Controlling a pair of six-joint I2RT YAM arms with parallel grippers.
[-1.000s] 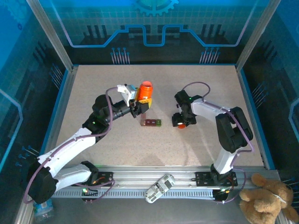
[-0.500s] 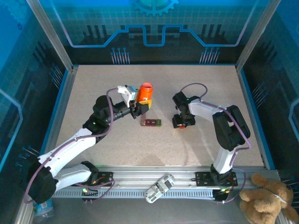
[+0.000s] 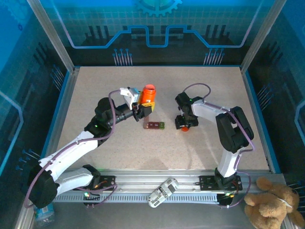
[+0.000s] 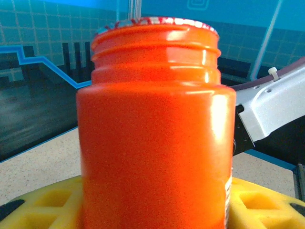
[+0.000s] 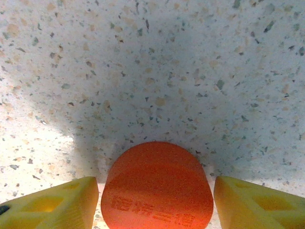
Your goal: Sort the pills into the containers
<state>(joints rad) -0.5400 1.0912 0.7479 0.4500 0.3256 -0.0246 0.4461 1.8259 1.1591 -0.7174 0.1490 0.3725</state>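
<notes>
Containers (image 3: 156, 125), a short dark red strip of joined compartments with one green end, lay flat on the table (image 3: 95, 86), the long axis running left to right in the top view. Starting at the left gripper (image 3: 147, 104): its yellow fingers (image 4: 43, 200) were clamped on the orange bottle (image 4: 152, 133), held upright with no cap on its mouth, just beyond the strip's red end. The right gripper (image 5: 156, 200) pointed down off the strip's green end, a little apart from it. Its jaws straddled the orange cap (image 5: 156, 191) sitting on the table, close against its sides, though whether they pressed it could not be told. The left arm was nearer, so the pour probably meant tipping the bottle's mouth toward the strip.
</notes>
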